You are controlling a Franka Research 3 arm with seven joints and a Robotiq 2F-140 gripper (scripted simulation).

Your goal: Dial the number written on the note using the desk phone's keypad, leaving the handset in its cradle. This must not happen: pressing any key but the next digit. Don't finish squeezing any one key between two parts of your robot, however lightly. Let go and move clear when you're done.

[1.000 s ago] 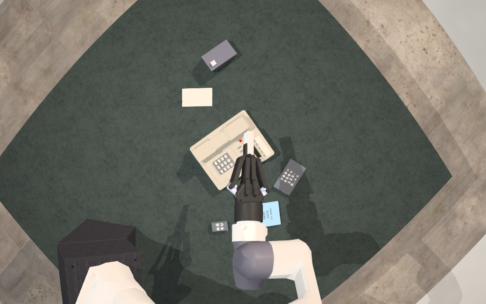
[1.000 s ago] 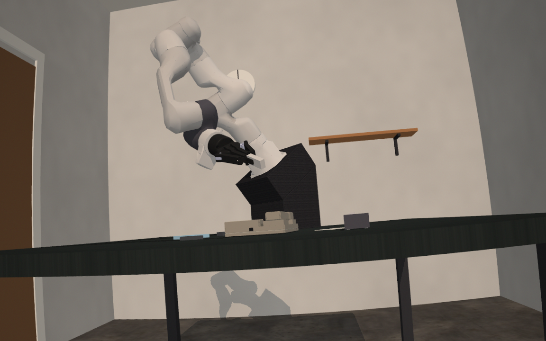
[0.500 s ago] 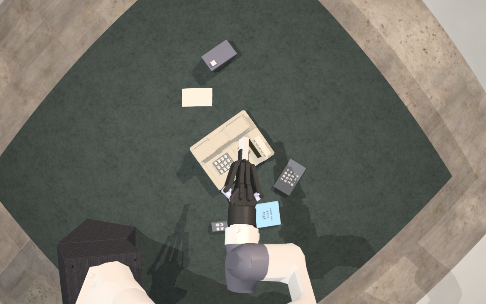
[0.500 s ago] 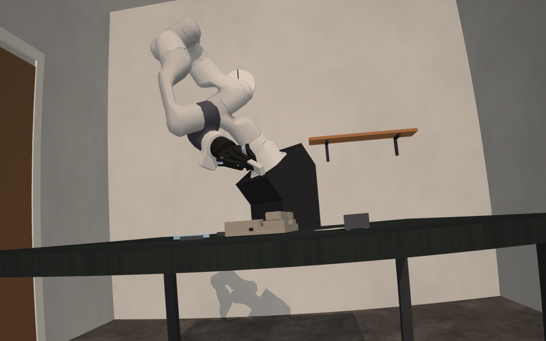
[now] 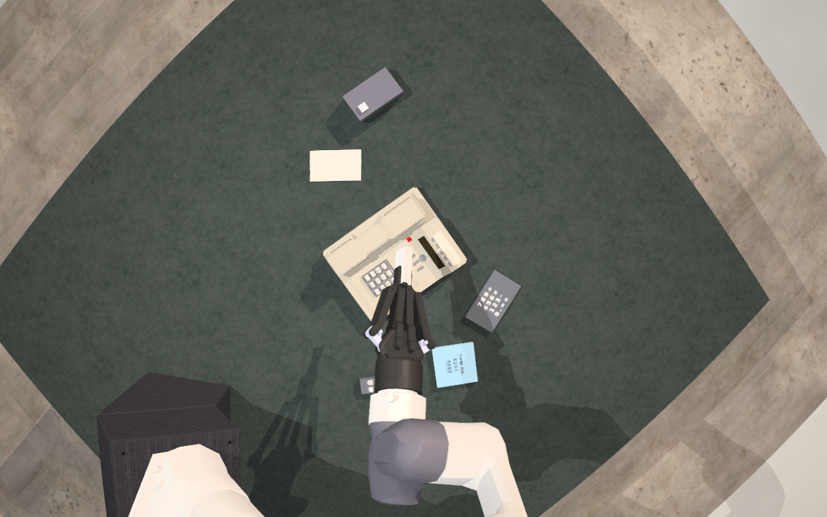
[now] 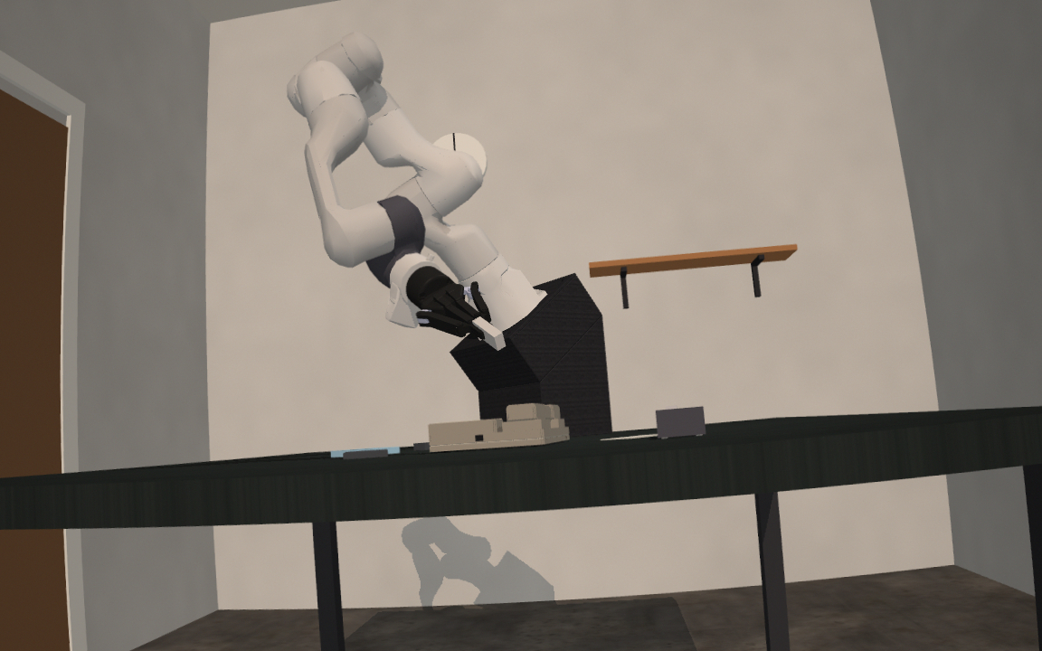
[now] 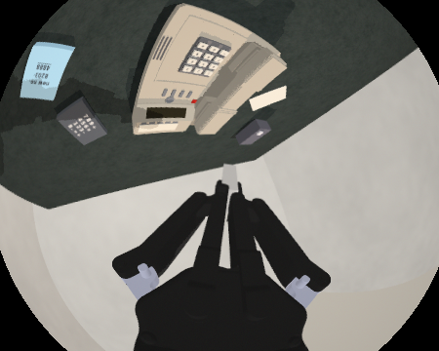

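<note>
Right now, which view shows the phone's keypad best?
The wrist view: the keypad shows unobstructed, key rows distinct. From the top, the keypad sits partly beside the shut gripper. The exterior view shows the phone edge-on, keys hidden.
</note>
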